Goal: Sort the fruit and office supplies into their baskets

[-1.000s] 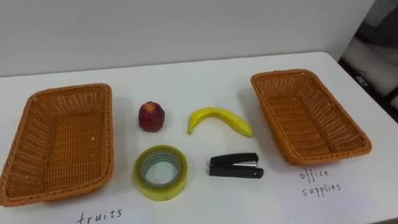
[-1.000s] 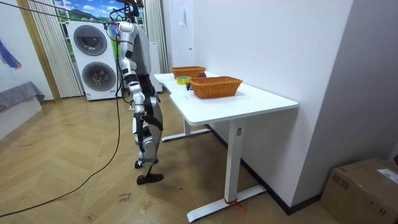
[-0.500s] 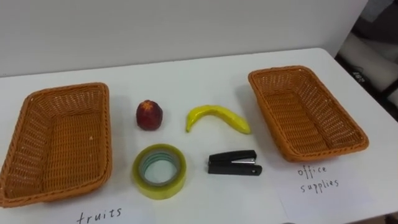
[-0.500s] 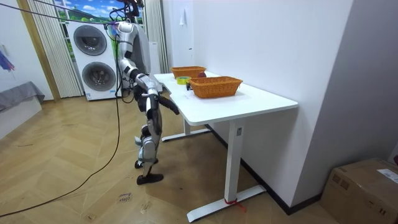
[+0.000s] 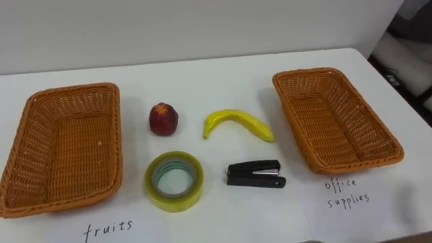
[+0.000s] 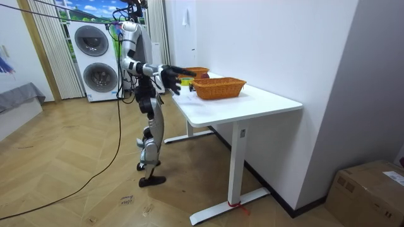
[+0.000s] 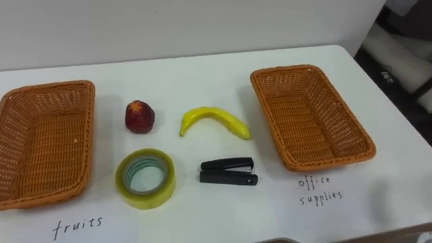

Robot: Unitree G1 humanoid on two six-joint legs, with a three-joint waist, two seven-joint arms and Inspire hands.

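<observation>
Table [image 5: 202, 77] state: nothing sorted yet, both baskets empty. Fruit basket [image 5: 67, 152] is at the left of the frame, office basket [image 5: 334, 121] at the right. Between them are four items, none touching:
- red fruit [image 5: 163, 119], upper left of the group
- banana [image 5: 237, 124], upper right
- tape roll [image 5: 177, 200], lower left
- stapler [image 5: 255, 173], lower right

My right hand [image 6: 172, 74], room view: held out about level at the table's near end, fingers spread wide, holding nothing. As far as I can tell it is short of the items.

Relation that matters: my right arm, not in the eye view now, would enter from the lower right of the eye view, so the stapler is the nearest piece to it, with the office basket just to the stapler's right. The stapler lies flat, long axis across the frame, left to right.

Judgement: a reach from the lower right meets it nearly end-on, so the hand would need to turn until thumb and fingers close across the narrow width. The banana also lies roughly crosswise, but its basket is at the far left — a long carry for this arm.

Risk: shoving the stapler along the table instead of pinching it.
</observation>
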